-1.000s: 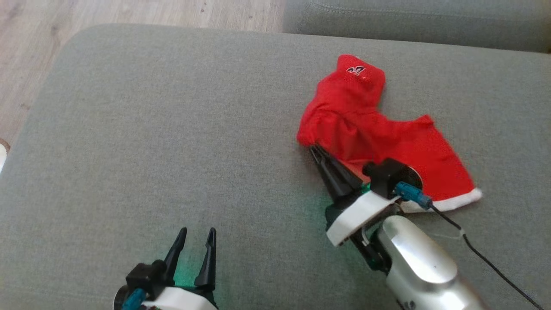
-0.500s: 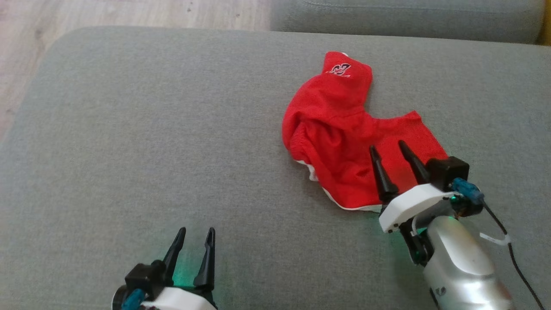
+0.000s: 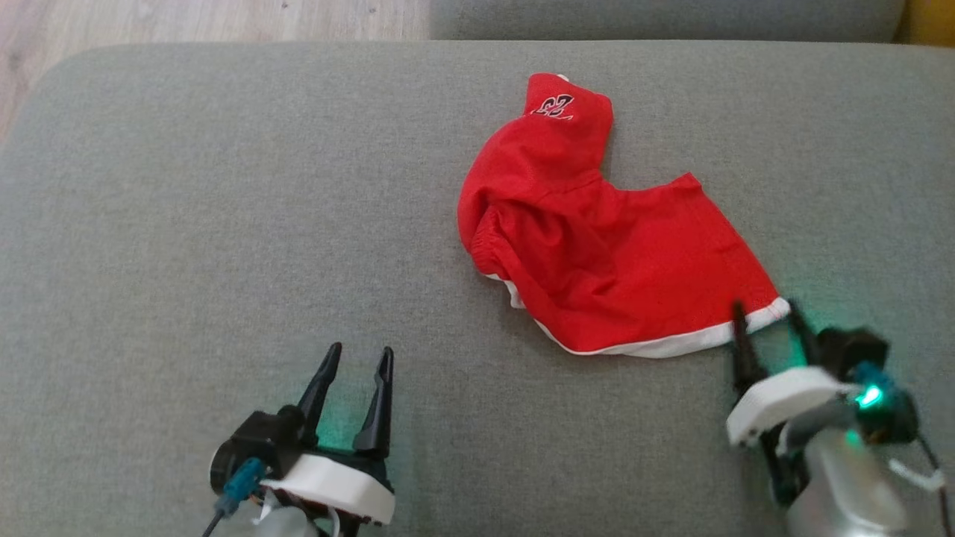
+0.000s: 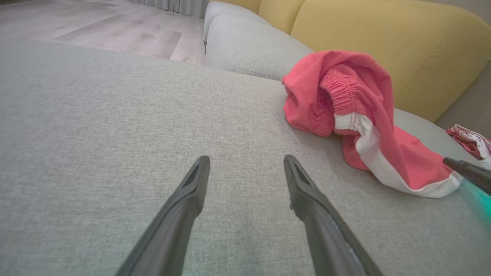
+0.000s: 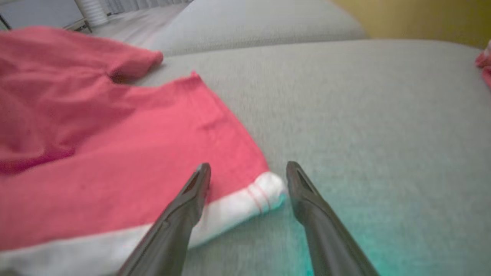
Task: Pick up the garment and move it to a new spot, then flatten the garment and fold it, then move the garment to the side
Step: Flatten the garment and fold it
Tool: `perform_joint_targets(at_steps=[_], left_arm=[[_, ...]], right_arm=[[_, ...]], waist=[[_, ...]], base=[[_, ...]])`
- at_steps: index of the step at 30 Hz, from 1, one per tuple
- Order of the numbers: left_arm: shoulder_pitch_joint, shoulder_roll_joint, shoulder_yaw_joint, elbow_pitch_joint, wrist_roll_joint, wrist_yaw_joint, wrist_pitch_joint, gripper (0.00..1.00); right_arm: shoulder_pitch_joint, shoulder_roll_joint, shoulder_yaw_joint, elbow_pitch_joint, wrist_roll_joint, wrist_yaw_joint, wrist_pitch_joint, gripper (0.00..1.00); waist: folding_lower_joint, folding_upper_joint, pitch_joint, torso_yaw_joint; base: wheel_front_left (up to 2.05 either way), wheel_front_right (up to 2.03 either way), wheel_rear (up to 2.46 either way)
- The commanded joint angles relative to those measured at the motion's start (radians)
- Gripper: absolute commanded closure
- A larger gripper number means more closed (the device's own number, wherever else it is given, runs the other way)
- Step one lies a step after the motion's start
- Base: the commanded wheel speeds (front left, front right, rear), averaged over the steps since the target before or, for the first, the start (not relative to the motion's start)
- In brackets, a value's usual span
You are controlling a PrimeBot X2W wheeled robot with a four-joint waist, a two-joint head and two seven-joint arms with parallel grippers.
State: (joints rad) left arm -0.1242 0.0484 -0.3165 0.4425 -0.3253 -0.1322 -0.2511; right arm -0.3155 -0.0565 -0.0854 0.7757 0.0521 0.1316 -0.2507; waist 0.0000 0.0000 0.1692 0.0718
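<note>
Across the wide grey sofa cushion (image 3: pixel 186 224) I have the red garment (image 3: pixel 597 253) lying rumpled, right of centre. Its long axis runs on a diagonal, from the logo end at the far side down to the white-banded hem nearest me on the right.

My right gripper (image 3: pixel 765 307) is plainly the nearer one. Its fingers are spread and hold nothing, and the hem's white corner (image 5: pixel 264 188) sits just ahead of them, between the tips. One finger lies over the band and the other over bare cushion. My left gripper (image 3: pixel 361 349) is also spread and empty, low on the left and well apart from the cloth, with the bunched elastic waistband off to its right.

From these views I cannot tell whether the right fingertips touch the fabric; that wrist picture is smeared. How many layers are tucked under the heap is hidden, and the logo is too small to read. A second pink-and-white cloth (image 4: pixel 470 140) is cut off at the frame edge.
</note>
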Motion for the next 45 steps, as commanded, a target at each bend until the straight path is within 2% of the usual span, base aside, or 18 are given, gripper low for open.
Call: perform_joint_targets(at_steps=[1,2,3,4,10,16,17,18,21,24,27,35,44,45], left_arm=[[-0.025,0.002,0.026,-0.035,-0.006,0.002,-0.011,0.00],[-0.024,0.002,0.025,-0.036,-0.007,0.002,-0.011,0.00],[-0.024,0.002,0.026,-0.038,-0.007,0.002,-0.011,0.00],[-0.023,0.002,0.026,-0.038,-0.006,0.002,-0.011,0.00],[-0.034,0.002,0.020,-0.051,-0.003,0.002,-0.011,0.00],[-0.064,0.002,-0.072,-0.088,-0.019,0.002,-0.011,0.00],[-0.072,0.002,-0.101,-0.090,-0.024,0.002,-0.011,0.00],[-0.083,0.002,-0.134,-0.086,-0.030,0.002,-0.011,0.00],[-0.131,0.016,-0.251,-0.058,-0.064,0.002,-0.011,0.00],[-0.193,0.045,-0.352,-0.030,-0.119,0.002,-0.011,0.00],[-0.248,0.070,-0.414,-0.007,-0.176,0.002,-0.011,0.00],[-0.336,0.123,-0.507,-0.005,-0.282,0.002,-0.011,0.00],[-0.374,0.137,-0.495,0.011,-0.337,0.002,-0.011,0.00],[-0.376,0.138,-0.496,0.006,-0.342,0.002,-0.011,0.40]], right_arm=[[-0.018,0.006,0.037,-0.009,0.005,-0.001,-0.010,0.00],[-0.018,0.006,0.039,0.011,0.012,-0.001,-0.008,0.00],[-0.020,0.006,0.037,0.028,0.015,-0.001,-0.007,0.64],[-0.025,0.006,0.028,0.042,0.007,-0.001,-0.007,1.00],[-0.046,-0.012,-0.140,0.068,-0.043,-0.001,-0.010,1.00],[-0.027,-0.008,-0.292,0.031,-0.117,-0.001,-0.011,0.99],[-0.026,-0.005,-0.310,0.016,-0.128,-0.001,-0.011,0.59],[-0.026,-0.002,-0.322,-0.001,-0.136,-0.001,-0.011,0.00],[-0.030,0.004,-0.318,-0.062,-0.147,-0.001,-0.011,0.00],[-0.037,0.006,-0.251,-0.102,-0.093,-0.001,-0.011,0.00],[-0.037,0.006,-0.182,-0.151,-0.038,-0.001,-0.011,0.00],[-0.011,0.006,-0.084,-0.231,0.023,-0.001,-0.011,0.00],[0.008,0.006,-0.043,-0.241,0.050,-0.001,-0.011,0.00],[0.009,0.006,-0.038,-0.242,0.054,-0.001,-0.011,0.00]], waist=[[0.0000,0.0000,0.001,-0.002],[0.0000,0.0000,0.002,-0.003],[0.0000,0.0000,0.004,-0.004],[0.0000,0.0000,0.005,-0.005],[0.0000,0.0000,0.012,-0.008],[0.0000,0.0000,0.016,-0.029],[0.0000,0.0000,0.018,-0.035],[0.0000,0.0000,0.021,-0.043],[0.0000,0.0000,0.036,-0.070],[0.0000,0.0000,0.056,-0.101],[0.0000,0.0000,0.076,-0.132],[0.0000,0.0000,0.108,-0.191],[0.0000,0.0000,0.108,-0.220],[0.0000,0.0000,0.106,-0.222]], base=[[0.00,0.00,0.00],[0.00,0.00,0.00],[0.00,0.00,0.00],[0.00,0.00,0.00],[0.00,0.00,0.00],[0.00,0.00,0.00],[0.00,0.00,0.00],[0.00,0.00,0.00],[0.00,0.00,0.00],[0.00,0.00,0.00],[0.00,0.00,0.00],[0.00,0.00,0.00],[0.00,0.00,0.00],[0.00,0.00,0.00]])
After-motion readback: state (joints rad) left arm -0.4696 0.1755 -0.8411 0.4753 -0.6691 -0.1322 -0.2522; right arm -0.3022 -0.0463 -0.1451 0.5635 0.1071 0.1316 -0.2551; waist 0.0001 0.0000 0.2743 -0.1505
